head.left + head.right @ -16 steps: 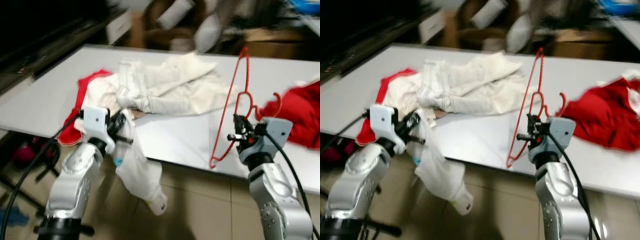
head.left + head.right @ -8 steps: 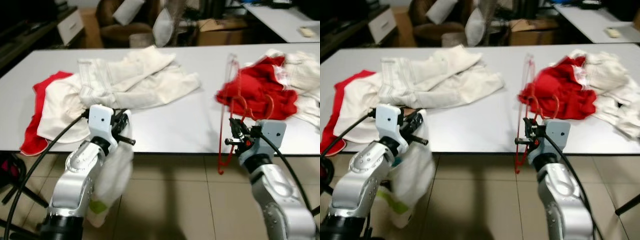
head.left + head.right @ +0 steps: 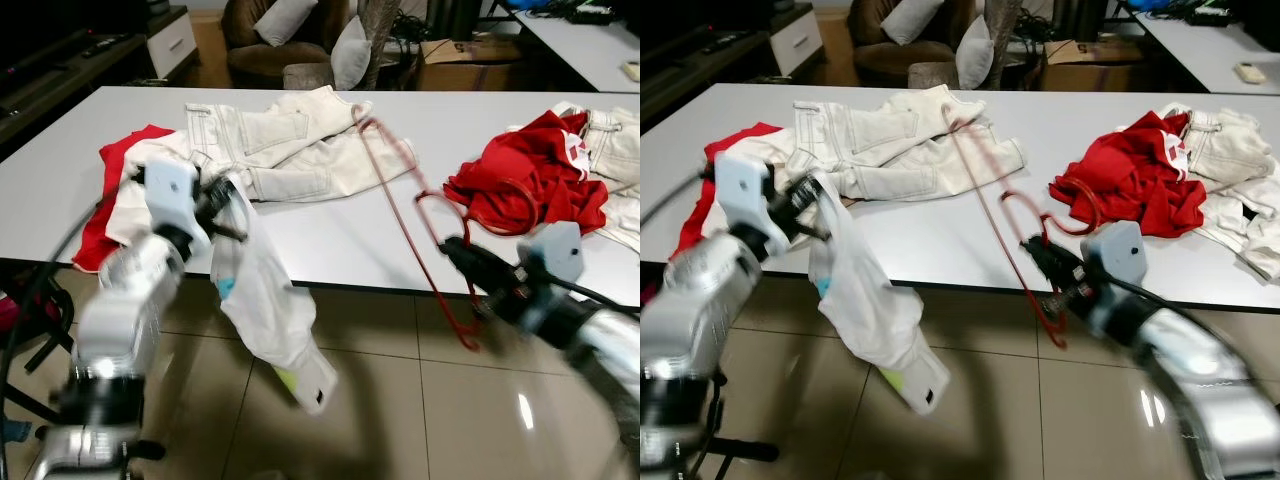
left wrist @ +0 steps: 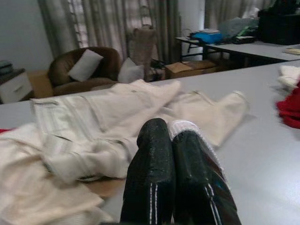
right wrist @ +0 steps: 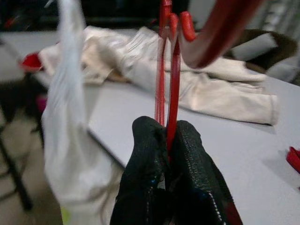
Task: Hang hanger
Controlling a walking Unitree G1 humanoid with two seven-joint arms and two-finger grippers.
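A red wire hanger (image 5: 174, 79) is pinched between the fingers of my right gripper (image 3: 462, 252), which is shut on it at the table's front edge. The hanger (image 3: 989, 205) leans up and to the left over the white table (image 3: 330, 240), its far end above the cream trousers (image 3: 285, 150). My left gripper (image 3: 232, 215) is shut on a white garment (image 3: 265, 300) that hangs off the table's front edge towards the floor. In the left wrist view the fingers (image 4: 154, 159) are closed with a strip of white cloth (image 4: 185, 126) between them.
A red garment (image 3: 530, 180) and more cream clothes (image 3: 610, 150) lie at the table's right end. Red cloth (image 3: 120, 190) lies under pale fabric at the left end. A brown armchair with cushions (image 3: 290, 30) stands behind the table. Tiled floor (image 3: 400, 420) lies in front.
The camera has shifted. The hanger has tipped from near upright to leaning left over the table, and my right gripper sits at about the same height and further forward. The white garment has swung right.
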